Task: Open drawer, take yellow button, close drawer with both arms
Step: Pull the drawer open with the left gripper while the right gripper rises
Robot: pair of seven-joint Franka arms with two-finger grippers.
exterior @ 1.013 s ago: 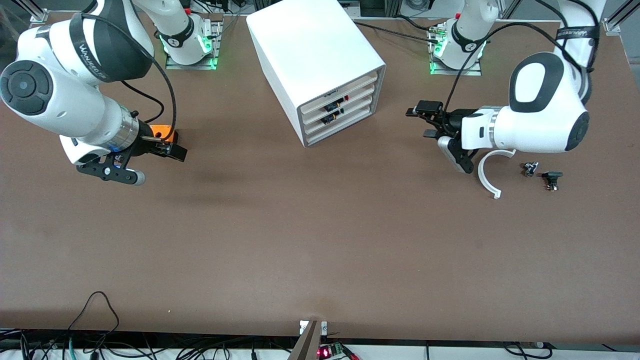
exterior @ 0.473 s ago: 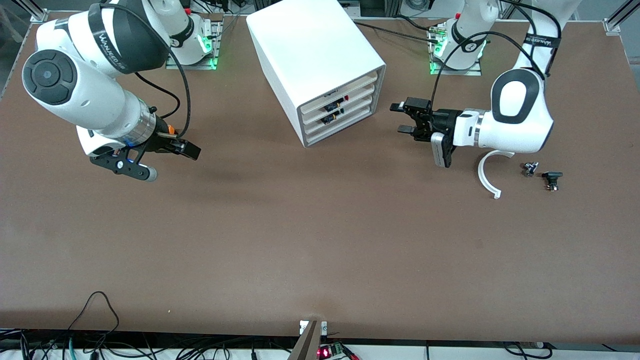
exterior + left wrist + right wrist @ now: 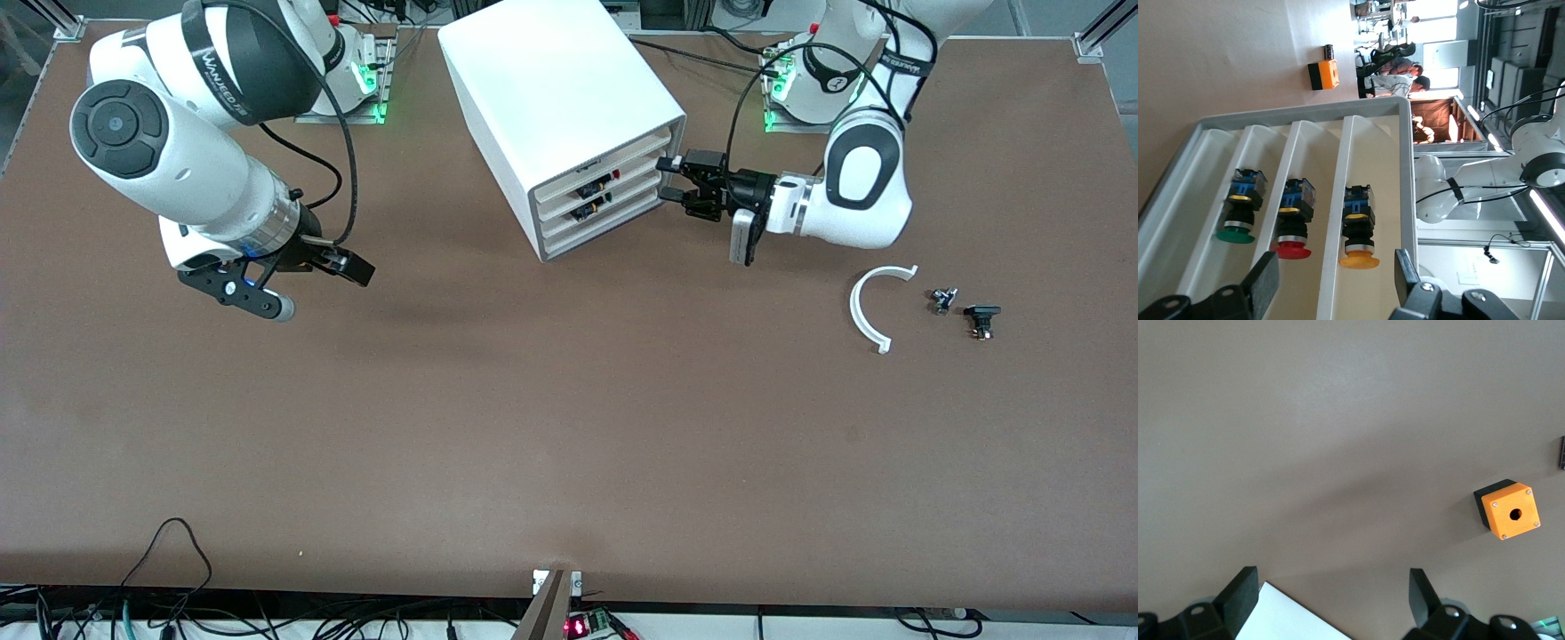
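Note:
The white cabinet (image 3: 551, 80) holds several stacked white drawers (image 3: 613, 153), all pushed in. My left gripper (image 3: 669, 178) is open and empty, right in front of the drawer fronts at the edge toward the left arm's end. In the left wrist view its fingers (image 3: 1265, 287) frame the trays, and my left gripper (image 3: 1335, 283) faces the orange-yellow button (image 3: 1359, 257), which lies in the top tray beside a red-capped one (image 3: 1291, 248) and a green-capped one (image 3: 1235, 233) in the trays below. My right gripper (image 3: 356, 268) is open and empty over the table toward the right arm's end; it also shows in the right wrist view (image 3: 1330, 597).
An orange cube with a hole (image 3: 1510, 513) sits on the table under my right arm; it also shows in the left wrist view (image 3: 1323, 74). A white curved piece (image 3: 867, 307) and two small black parts (image 3: 942, 300) (image 3: 981, 318) lie toward the left arm's end.
My left gripper has swung from over the table up to the cabinet's drawer fronts. My right arm has shifted toward the cabinet and now hides the orange cube in the front view.

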